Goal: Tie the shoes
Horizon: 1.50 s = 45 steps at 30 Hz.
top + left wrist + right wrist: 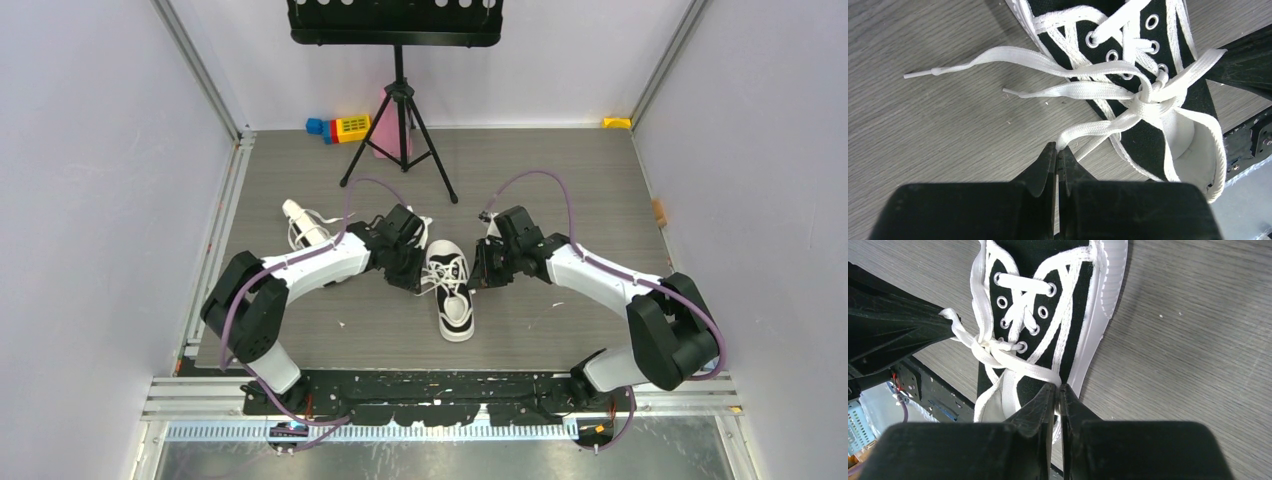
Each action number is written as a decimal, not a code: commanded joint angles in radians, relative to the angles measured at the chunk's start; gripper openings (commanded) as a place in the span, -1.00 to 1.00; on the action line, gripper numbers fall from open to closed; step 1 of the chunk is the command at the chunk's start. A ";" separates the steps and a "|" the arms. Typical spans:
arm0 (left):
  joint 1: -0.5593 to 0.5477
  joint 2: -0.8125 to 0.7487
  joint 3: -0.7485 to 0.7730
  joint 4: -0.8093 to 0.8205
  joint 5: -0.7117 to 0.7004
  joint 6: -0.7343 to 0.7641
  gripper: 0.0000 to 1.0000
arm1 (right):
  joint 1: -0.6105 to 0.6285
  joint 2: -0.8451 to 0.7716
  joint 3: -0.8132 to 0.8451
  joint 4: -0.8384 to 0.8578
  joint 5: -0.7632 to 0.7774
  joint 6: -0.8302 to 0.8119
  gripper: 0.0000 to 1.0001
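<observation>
One black sneaker point(452, 290) with white sole lies in the middle of the table, toe toward the back wall. Its white laces are crossed in a knot point(1148, 100) over the tongue, also seen in the right wrist view point(993, 346). My left gripper point(1056, 148) is shut on a lace loop point(1098, 129) left of the shoe. My right gripper point(1058, 387) is shut on the other lace loop point(1033, 371) at the shoe's right side. Two loose lace ends point(998, 55) trail over the table. The second shoe point(302, 222) lies at the far left behind my left arm.
A black tripod stand point(400, 120) stands at the back centre. Coloured toy blocks point(340, 127) and a pink object lie by the back wall. A small yellow piece point(617, 122) sits in the back right corner. White walls close the sides.
</observation>
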 commanded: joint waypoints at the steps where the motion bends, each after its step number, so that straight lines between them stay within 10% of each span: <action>1: -0.001 -0.034 0.014 0.005 -0.001 0.006 -1.00 | 0.003 -0.029 0.054 -0.020 0.001 -0.010 -0.75; 5: -0.001 -0.031 0.040 0.006 0.010 0.001 -1.00 | 0.003 -0.029 0.071 -0.029 -0.009 -0.013 -0.99; 25: -0.076 0.060 -0.046 -0.008 -0.105 -0.053 -1.00 | 0.012 0.036 -0.004 -0.131 0.312 0.050 -1.00; 45: -0.171 0.166 0.098 -0.289 -0.693 -0.195 -1.00 | 0.141 0.113 0.027 -0.214 0.897 0.232 -1.00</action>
